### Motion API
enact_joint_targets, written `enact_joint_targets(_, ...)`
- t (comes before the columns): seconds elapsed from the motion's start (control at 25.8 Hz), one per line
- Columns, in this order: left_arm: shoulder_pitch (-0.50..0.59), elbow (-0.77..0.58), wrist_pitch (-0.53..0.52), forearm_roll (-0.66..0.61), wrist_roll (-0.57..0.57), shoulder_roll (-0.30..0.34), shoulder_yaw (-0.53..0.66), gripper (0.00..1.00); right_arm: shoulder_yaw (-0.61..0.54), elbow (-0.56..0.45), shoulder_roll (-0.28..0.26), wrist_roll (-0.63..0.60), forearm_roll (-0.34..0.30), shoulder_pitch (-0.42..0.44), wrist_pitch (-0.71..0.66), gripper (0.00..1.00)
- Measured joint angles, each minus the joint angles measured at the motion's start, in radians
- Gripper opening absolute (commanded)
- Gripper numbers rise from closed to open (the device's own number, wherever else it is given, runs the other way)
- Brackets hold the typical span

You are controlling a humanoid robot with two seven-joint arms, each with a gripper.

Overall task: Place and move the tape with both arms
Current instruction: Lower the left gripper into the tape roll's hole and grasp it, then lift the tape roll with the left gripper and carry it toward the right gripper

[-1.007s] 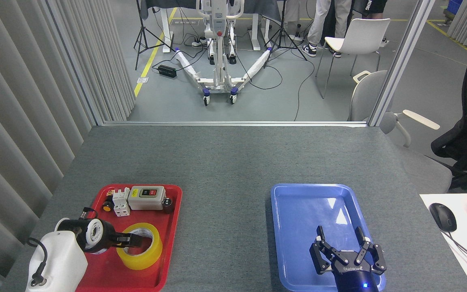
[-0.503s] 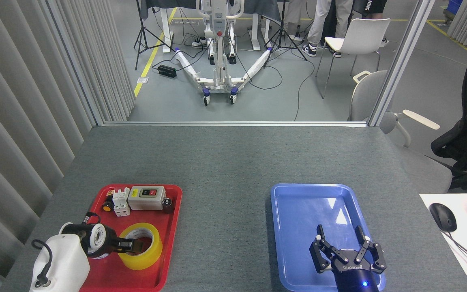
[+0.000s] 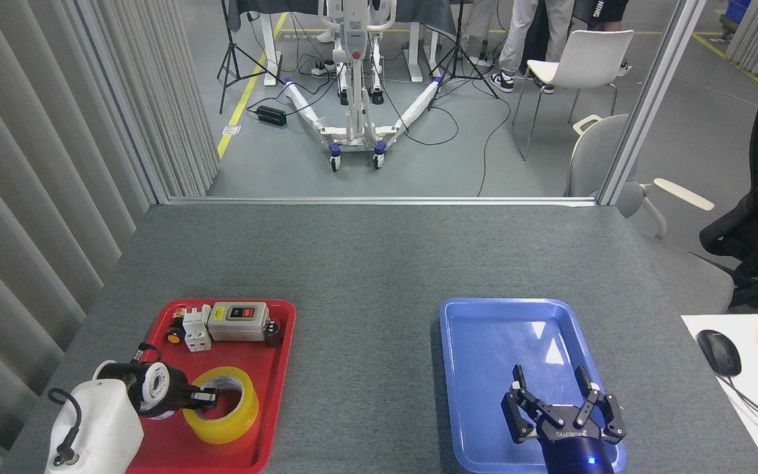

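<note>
My left gripper (image 3: pixel 211 397) pinches the tape's (image 3: pixel 224 415) wall, one finger inside the core, near the red tray's (image 3: pixel 280 395) front edge. My right gripper (image 3: pixel 560 395) hangs spread over the blue tray (image 3: pixel 484 368).

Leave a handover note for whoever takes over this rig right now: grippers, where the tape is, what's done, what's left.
Left gripper: reaching into the tape roll's hole from the left; whether its jaws grip the wall cannot be told.
Right gripper: open, empty, over the near end of the blue tray.
Tape: lying flat in the red tray, near the switch box.
Done: nothing moved out yet.
Left: lift the tape and move it, probably to the blue tray.
</note>
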Motion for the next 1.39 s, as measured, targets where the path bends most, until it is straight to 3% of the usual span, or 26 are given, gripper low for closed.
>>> enact_joint_targets(0.23, 0.0, -0.006, -0.009, 0.074, -0.04, 0.002, 0.024, 0.0, 0.008, 0.0, 0.0, 0.0, 0.0, -0.001, -0.001, 1.0)
enact_joint_targets(0.39, 0.0, -0.071, 0.0, 0.198, -0.019, -0.001, 0.122, 0.0, 0.009, 0.0, -0.002, 0.001, 0.001, -0.004, -0.001, 1.0)
enact_joint_targets(0.74, 0.044, -0.129, 0.017, 0.773, 0.038, 0.006, 0.266, 0.0, 0.007, -0.001, -0.001, -0.006, 0.002, -0.011, 0.002, 1.0)
enact_joint_targets(1.01, 0.093, -0.164, 0.039, 0.998, 0.015, -0.003, 0.268, 0.0, 0.008, -0.009, -0.004, -0.011, -0.012, -0.019, -0.021, 1.0)
enact_joint_targets(1.08, 0.12, -0.179, 0.017, 1.081, -0.019, -0.005, 0.258, 0.0, 0.009, -0.022, -0.006, -0.016, -0.051, -0.023, -0.065, 1.0)
enact_joint_targets(1.24, 0.176, -0.187, -0.091, 1.16, -0.085, -0.025, 0.211, 0.0, 0.012, -0.042, -0.046, 0.005, -0.217, -0.023, -0.24, 1.0)
enact_joint_targets(1.39, 0.234, -0.206, -0.187, 1.177, -0.142, -0.079, 0.186, 0.0, 0.068, -0.047, -0.155, 0.03, -0.432, -0.021, -0.416, 1.0)
